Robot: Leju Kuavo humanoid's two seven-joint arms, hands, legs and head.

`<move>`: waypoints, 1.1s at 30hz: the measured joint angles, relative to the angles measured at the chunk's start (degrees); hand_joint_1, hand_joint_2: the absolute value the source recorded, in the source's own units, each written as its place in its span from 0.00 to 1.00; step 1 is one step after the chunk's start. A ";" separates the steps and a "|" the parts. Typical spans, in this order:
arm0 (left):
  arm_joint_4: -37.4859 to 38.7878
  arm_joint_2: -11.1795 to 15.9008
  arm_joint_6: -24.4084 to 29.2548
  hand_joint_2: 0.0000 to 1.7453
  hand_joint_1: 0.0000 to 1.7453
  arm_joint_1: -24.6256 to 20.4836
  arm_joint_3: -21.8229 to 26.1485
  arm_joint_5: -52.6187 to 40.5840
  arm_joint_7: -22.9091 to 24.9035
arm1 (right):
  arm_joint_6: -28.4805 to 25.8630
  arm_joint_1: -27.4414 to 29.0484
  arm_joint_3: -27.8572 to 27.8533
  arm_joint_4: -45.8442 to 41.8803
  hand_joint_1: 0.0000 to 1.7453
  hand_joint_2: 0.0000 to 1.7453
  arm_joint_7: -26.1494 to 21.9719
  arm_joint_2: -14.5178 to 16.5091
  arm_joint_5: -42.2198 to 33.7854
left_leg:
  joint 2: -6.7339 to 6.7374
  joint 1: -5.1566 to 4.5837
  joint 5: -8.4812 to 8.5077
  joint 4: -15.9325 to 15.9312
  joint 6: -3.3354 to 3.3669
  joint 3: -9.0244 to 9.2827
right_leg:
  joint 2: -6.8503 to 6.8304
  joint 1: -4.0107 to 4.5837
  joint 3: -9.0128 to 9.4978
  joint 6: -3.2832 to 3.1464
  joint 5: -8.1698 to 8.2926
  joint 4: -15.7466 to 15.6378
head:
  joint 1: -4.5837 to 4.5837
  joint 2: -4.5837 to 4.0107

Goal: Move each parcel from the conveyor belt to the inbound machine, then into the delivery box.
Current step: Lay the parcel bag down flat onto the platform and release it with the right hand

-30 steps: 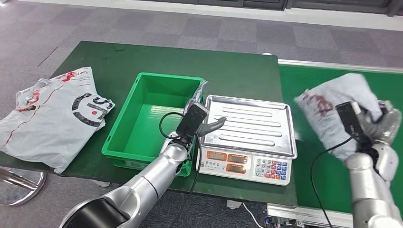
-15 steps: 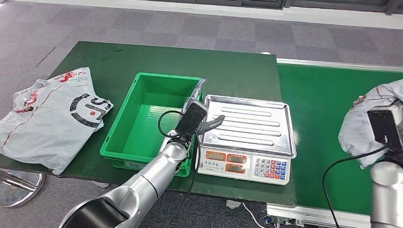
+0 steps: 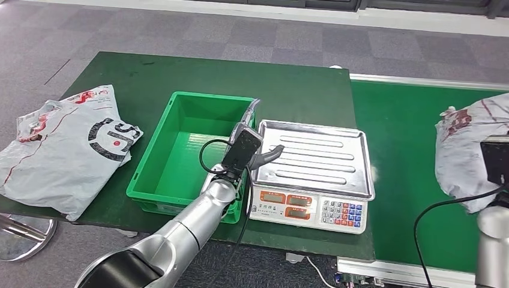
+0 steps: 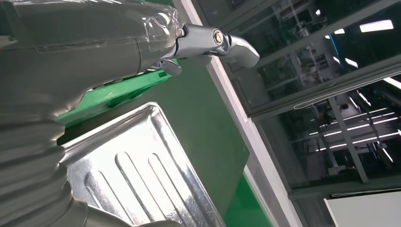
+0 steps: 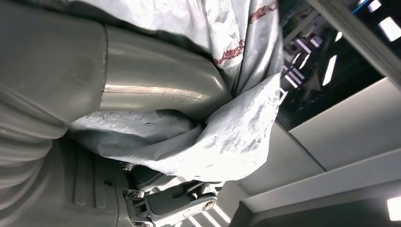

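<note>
Head view shows my right hand [image 5: 142, 118] gripping a crumpled grey plastic parcel with red print [image 3: 471, 141], held above the green conveyor belt [image 3: 408, 150] at the far right. My left hand [image 3: 255, 157] rests empty, fingers apart, between the green plastic delivery box [image 3: 180, 150] and the steel-trayed inbound scale [image 3: 315, 157]. I'd carry the parcel leftward, keep it level, and lower it centred on the tray.
</note>
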 joint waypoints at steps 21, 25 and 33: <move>2.13 -0.13 -1.14 1.00 0.00 -2.75 -0.93 5.46 0.69 | 28.22 -11.00 38.86 19.18 1.00 1.00 2.72 10.95 2.38 | 0.39 0.19 0.14 -0.16 -0.36 0.07 | 0.41 0.18 -0.20 -0.26 0.09 0.11 | -0.01 0.00; 2.33 -0.12 -0.64 1.00 0.00 -2.91 -1.74 6.59 0.66 | 29.69 -11.88 42.09 21.80 1.00 1.00 3.25 13.56 3.68 | 0.37 0.19 0.14 -0.16 -0.37 0.07 | 0.39 0.18 -0.20 -0.27 0.08 0.11 | -0.01 0.00; 2.45 -0.09 -1.53 1.00 0.00 -2.91 -2.01 6.61 0.49 | 31.24 -12.42 45.35 25.57 0.07 1.00 2.26 15.03 5.12 | 0.38 0.18 0.13 -0.15 -0.37 0.15 | 0.39 0.17 -0.12 -0.27 0.09 0.10 | -0.01 0.00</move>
